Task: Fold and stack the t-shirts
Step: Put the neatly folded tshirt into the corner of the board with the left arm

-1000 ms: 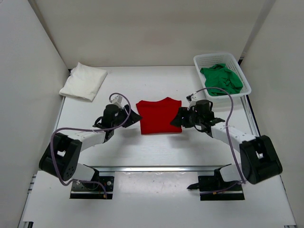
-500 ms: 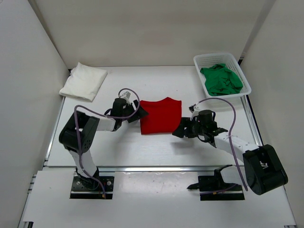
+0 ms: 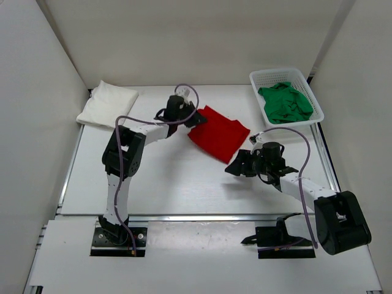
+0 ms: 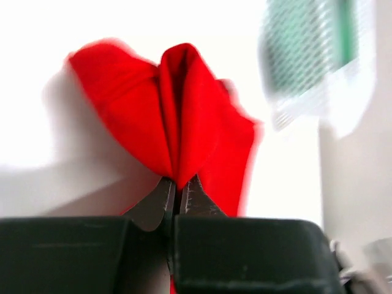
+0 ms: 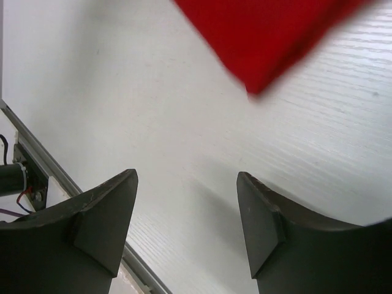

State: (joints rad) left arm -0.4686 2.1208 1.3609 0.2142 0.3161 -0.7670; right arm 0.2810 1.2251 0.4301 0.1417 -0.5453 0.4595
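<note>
The folded red t-shirt [image 3: 220,136] lies slanted in the middle of the table, its far-left corner pinched in my left gripper [image 3: 197,119]. The left wrist view shows the jaws shut on a bunched fold of red t-shirt [image 4: 184,122]. My right gripper [image 3: 233,169] stands open just off the shirt's near corner, apart from it, with only bare table between its fingers [image 5: 104,208]; a red t-shirt [image 5: 269,37] corner shows above them. The folded white t-shirt [image 3: 107,105] rests at the far left. The green t-shirt [image 3: 283,103] lies crumpled in the basket.
A white lattice basket [image 3: 269,78] stands at the far right corner. White walls close the table on the left, back and right. A metal rail [image 3: 208,217] runs along the near edge in front of both arm bases.
The left gripper shut on the red shirt's left edge and dragged it back and to the right, turning it askew. The right gripper let go, drew back toward me and stays open.
</note>
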